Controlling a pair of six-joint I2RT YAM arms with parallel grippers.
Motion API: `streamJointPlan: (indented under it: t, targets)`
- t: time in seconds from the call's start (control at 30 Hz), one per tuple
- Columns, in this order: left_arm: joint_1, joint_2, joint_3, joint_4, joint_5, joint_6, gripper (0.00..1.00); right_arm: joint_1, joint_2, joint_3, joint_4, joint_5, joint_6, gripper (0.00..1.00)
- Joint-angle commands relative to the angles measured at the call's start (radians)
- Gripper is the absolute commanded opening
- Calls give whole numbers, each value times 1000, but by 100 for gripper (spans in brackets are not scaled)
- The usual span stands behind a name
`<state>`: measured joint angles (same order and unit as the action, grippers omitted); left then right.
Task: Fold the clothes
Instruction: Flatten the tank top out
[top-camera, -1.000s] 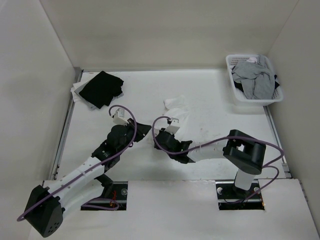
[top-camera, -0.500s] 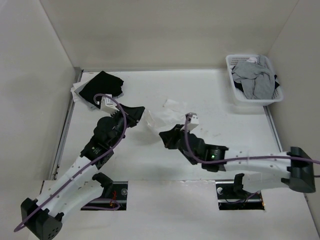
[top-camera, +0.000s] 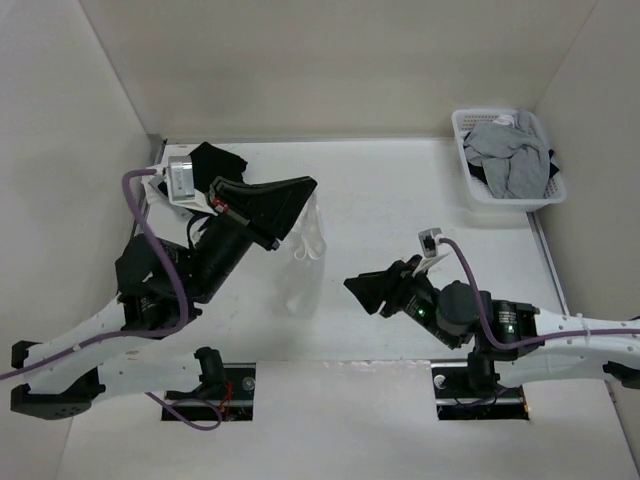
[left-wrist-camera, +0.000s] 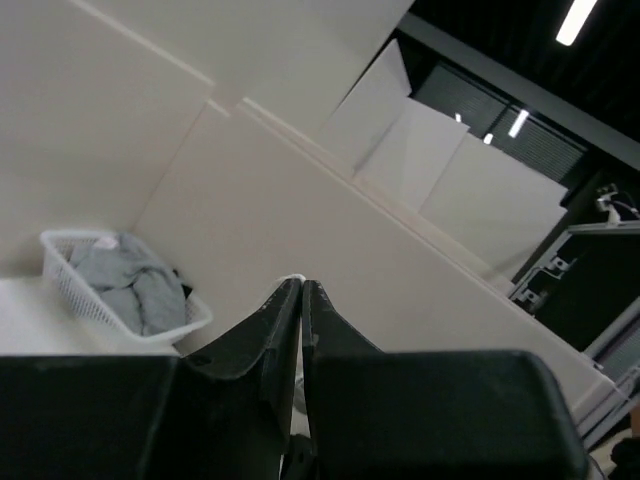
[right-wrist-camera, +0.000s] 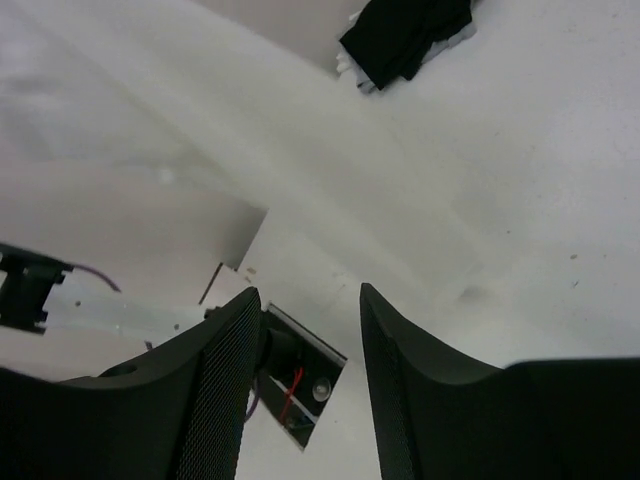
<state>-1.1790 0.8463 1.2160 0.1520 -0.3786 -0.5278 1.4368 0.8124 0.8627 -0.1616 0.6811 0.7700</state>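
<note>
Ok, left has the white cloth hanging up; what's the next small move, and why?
Probably move the right gripper to pinch the cloth at its lower end: the left gripper holds only its top, it dangles, and the right one is open and empty nearby.

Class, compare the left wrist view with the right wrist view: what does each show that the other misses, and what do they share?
Left wrist only: the white basket of grey garments, and the left gripper shut, a sliver of white garment at its tips. Right wrist only: the black garment and the right gripper open. Both: dark fingers below, pale enclosure walls beyond.
</note>
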Motion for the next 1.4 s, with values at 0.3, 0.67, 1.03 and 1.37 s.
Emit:
streamJointPlan:
  t: [0.3,0.67,1.03,1.37]
  targets:
    - [274,106,-97,132,140,31,6,1,128,-60,43,-78,-71,66]
    - [778,721,94,89,380,-173,33,-551,254,-240,252,-227,83,16]
    - [649,277,-513,72,115,-185,39,-119,427,-116,64,-276,46,5]
    - [549,-258,-934,-477,57,-412,34,43,755,102,-108,-244,178,45]
